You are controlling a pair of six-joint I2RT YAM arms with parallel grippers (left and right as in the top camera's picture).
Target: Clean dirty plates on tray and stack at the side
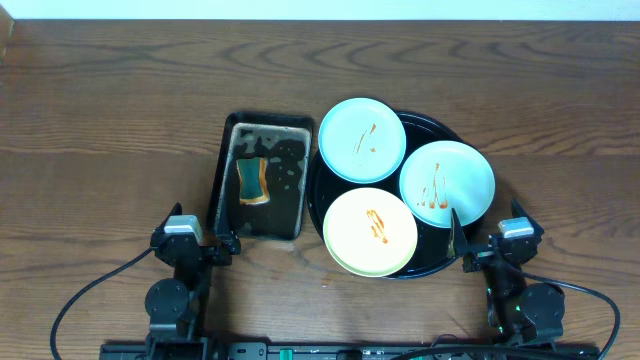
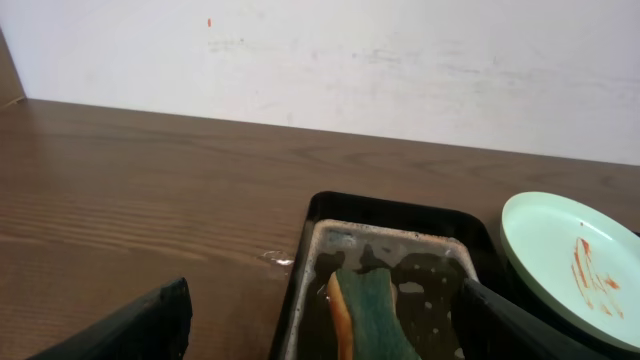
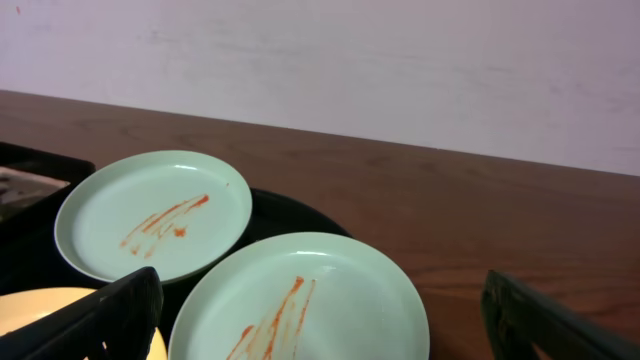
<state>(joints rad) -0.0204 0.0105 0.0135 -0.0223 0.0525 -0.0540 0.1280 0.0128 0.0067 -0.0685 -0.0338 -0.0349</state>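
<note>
Not started: two mint plates (image 1: pixel 361 139) (image 1: pixel 447 181), yellow plate (image 1: pixel 370 231) all sauce-streaked, lying on black tray (image 1: pixel 428 124); none stacked on desk (image 1: pixel 100 120). Sponge (image 1: pixel 252 182) untouched in pan (image 1: pixel 221 170). Left fingers (image 2: pixel 140 325) spread, empty; right fingers (image 3: pixel 100 315) spread, empty.

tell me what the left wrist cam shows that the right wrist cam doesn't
Only left wrist: the teal-and-yellow sponge lying in the rectangular pan. Only right wrist: a second mint plate, nearer and streaked, plus the yellow plate's edge. Both: the far mint plate with sauce streaks, the wooden table, the pale wall, and apparently the pan's corner at the right wrist's left edge.
</note>
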